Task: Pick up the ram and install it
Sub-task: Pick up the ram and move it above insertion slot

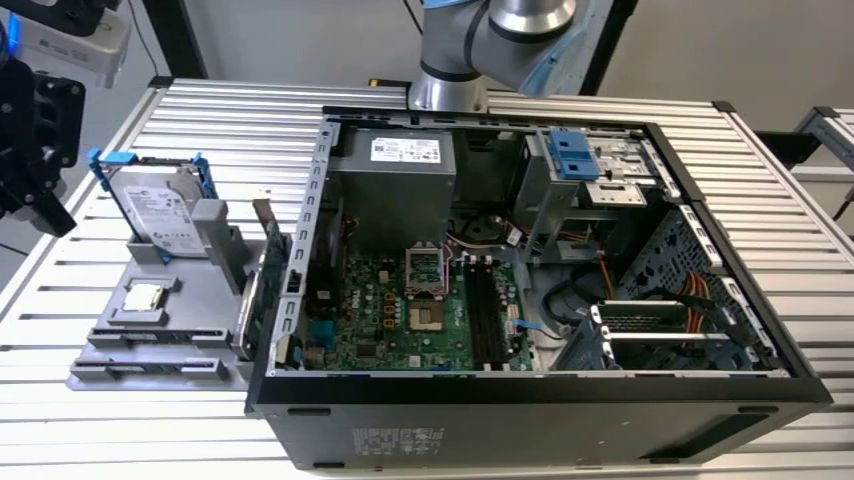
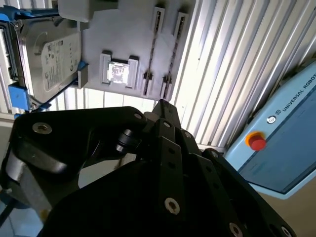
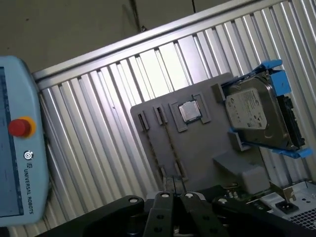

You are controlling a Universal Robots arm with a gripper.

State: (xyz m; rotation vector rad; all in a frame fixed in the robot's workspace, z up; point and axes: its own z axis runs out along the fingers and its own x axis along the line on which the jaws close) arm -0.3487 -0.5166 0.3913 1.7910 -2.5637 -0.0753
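Exterior view: case (image 1: 534, 425); both wrist views: hand (image 3: 176, 196) (image 2: 165, 107), pendant (image 3: 15, 168) (image 2: 284, 148).

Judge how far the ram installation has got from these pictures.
Done: nothing confirmable; the motherboard's memory slots look dark, and whether a stick is seated is unclear. In hand: the gripper hangs near the grey holder, outside the open case; whether it carries anything is unclear. Left: seemingly both pick-up and installation.

The ram (image 2: 151, 49) seems to be a thin dark strip, edge-on in a slot of the grey holder (image 2: 123, 39), though uncertain
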